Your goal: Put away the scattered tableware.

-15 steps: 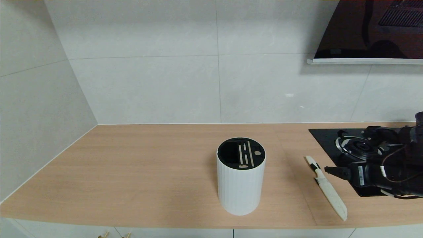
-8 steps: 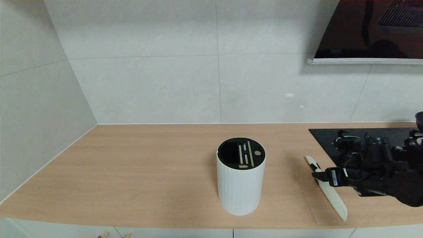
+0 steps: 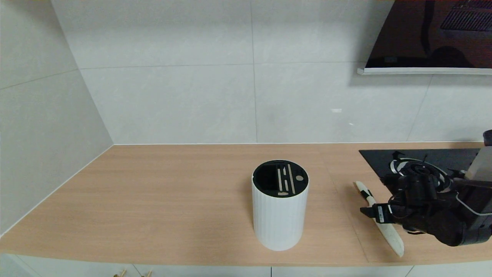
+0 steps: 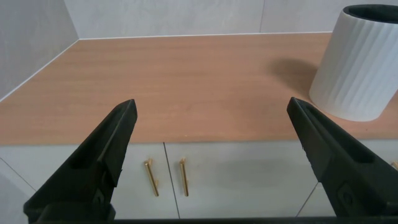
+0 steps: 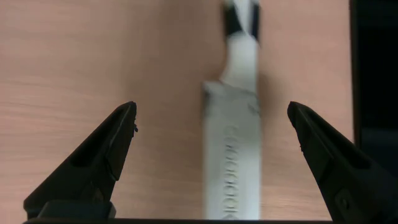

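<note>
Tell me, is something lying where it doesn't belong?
Yes. The white knife lies flat on the wooden counter beside the stove, not in the white slotted holder, where nothing sticks out of the top. The right gripper hangs open right over the knife.

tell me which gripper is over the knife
The right gripper, open directly above the white knife beside the stove; the left gripper is open too, but off the counter's front edge, by the cabinet handles.

The head camera looks down across the counter point(image 3: 173, 200). The right wrist camera sits close above the knife point(image 5: 233, 149), and the left wrist camera sits low, facing the holder point(image 4: 357, 62).
</note>
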Controlling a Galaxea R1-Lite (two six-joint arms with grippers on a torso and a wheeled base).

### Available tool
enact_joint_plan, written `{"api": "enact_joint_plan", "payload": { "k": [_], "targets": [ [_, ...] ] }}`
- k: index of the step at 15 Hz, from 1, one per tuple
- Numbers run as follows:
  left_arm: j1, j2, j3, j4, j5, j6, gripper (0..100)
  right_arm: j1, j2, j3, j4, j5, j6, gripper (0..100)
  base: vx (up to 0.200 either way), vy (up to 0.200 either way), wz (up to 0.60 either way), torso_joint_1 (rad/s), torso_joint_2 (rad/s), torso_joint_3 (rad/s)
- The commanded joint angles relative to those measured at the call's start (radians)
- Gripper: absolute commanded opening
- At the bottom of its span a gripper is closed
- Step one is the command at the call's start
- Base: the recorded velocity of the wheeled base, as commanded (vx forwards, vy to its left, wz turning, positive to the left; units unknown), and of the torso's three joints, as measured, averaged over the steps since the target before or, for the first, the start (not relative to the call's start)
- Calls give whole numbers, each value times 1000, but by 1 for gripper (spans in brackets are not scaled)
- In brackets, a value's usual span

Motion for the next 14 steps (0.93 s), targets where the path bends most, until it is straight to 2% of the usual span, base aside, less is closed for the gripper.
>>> {"api": "enact_joint_plan", "payload": {
  "k": [1,14],
  "targets": [
    [0,0,0,0,0,0,100,-3,46,-7,0,-8,0,100,0,0,0,0,0,0],
    [0,0,0,0,0,0,100,-18,69,-37,-5,-37,1,100,0,0,0,0,0,0]
  ]
}}
